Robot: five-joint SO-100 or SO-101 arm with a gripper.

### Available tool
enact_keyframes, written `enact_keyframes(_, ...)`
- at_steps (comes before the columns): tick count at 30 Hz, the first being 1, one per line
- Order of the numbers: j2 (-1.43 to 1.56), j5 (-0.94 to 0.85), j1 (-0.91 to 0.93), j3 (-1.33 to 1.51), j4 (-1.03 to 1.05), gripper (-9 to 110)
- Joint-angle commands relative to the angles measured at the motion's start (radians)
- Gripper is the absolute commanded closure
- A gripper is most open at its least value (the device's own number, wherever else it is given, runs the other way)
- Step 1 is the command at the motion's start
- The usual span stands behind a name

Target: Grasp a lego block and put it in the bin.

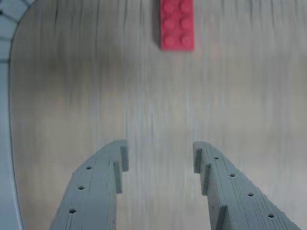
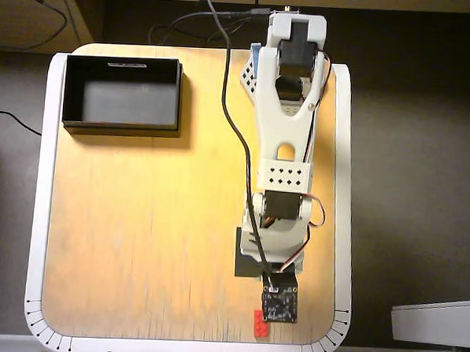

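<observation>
- On the pale wooden table point(image 2: 138, 218), the arm point(image 2: 284, 147) reaches from 12 o'clock toward the 6 o'clock edge in the overhead view.
- The bin point(image 2: 74, 89) sits at about 10 o'clock, well apart from the arm's tip, empty.
- The gripper point(image 1: 160, 155) is part open, holding nothing.
- The lego block point(image 1: 176, 24) lies ahead at 12 o'clock in the wrist view, slightly right of the gap.
- Risk: closing off-centre could nudge the block toward the nearby table edge.
</observation>
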Motion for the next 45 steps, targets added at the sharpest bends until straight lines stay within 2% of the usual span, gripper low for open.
enact_keyframes(1, -0.018, -0.011, -0.015, -0.193, -0.087, 85)
enact_keyframes(17, -0.183, 0.06, 0.018, -0.232, -0.299, 81)
enact_keyframes(27, -0.324, 0.049, 0.034, -0.379, -0.299, 80)
enact_keyframes(45, -0.367, 0.006, 0.052, -0.374, -0.275, 80)
